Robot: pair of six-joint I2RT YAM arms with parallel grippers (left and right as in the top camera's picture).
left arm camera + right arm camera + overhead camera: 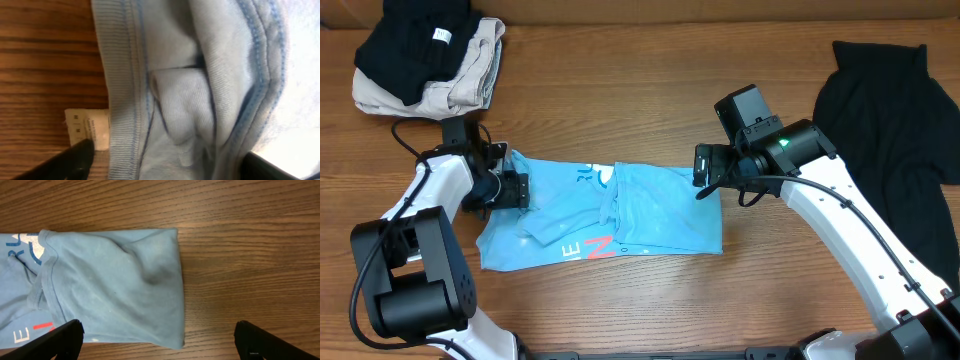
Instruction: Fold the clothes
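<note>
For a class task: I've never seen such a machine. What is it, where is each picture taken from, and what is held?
Two robot arms at a wooden table. One picture looks down from above; the others come from a camera on each wrist. A light-blue T-shirt lies partly folded in the middle, a black-and-beige pile far left, a black garment right. The left gripper, fingers apart, straddles the shirt's collar; the right gripper hangs open over its other end, holding nothing.
</note>
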